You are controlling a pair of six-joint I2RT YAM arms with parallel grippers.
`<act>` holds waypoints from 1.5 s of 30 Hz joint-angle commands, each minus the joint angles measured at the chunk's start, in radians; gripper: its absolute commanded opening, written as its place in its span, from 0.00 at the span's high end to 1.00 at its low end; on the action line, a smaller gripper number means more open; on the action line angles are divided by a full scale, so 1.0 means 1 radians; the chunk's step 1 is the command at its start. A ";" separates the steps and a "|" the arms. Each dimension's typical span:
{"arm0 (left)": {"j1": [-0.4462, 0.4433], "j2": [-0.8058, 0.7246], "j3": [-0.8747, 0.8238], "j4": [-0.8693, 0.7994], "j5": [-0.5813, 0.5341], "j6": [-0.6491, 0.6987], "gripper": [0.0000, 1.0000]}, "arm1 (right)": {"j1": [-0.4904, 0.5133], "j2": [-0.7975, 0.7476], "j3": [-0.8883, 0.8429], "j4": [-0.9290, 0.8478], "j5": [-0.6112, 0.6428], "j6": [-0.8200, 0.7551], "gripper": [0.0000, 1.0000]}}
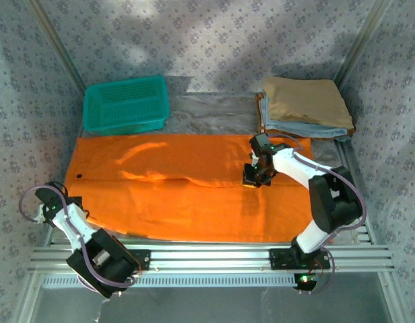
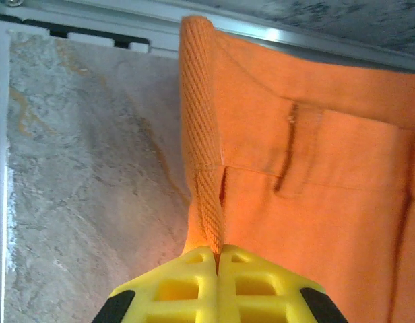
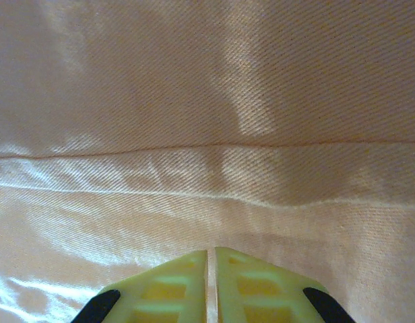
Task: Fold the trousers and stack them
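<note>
The orange trousers [image 1: 174,195] lie spread flat across the table, reaching from its left side to the right arm. My left gripper [image 1: 54,196] is at their near left corner. In the left wrist view it [image 2: 217,250] is shut on the ribbed waistband edge of the trousers [image 2: 315,202], next to a belt loop [image 2: 293,151]. My right gripper [image 1: 254,176] points down onto the middle of the cloth, right of centre. In the right wrist view it [image 3: 211,252] is slightly open, with a thin sliver of the trousers [image 3: 207,101] visible between its yellow fingers.
A teal basket [image 1: 123,124] stands at the back left, just beyond the trousers. At the back right sits a stack with a tan folded garment [image 1: 305,101] on light blue ones [image 1: 295,129]. An aluminium rail [image 1: 214,256] runs along the near edge. Patterned walls close in both sides.
</note>
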 commanded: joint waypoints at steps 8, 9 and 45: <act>-0.042 -0.053 0.030 0.002 0.118 0.009 1.00 | -0.236 -0.333 -0.095 -0.301 0.005 0.087 0.66; -0.053 -0.048 0.031 0.011 0.120 0.009 1.00 | -0.276 -0.376 -0.116 -0.337 -0.001 0.116 0.60; -0.139 -0.002 0.015 0.140 0.203 -0.033 1.00 | 0.155 -0.534 -0.452 -0.323 0.011 0.989 0.48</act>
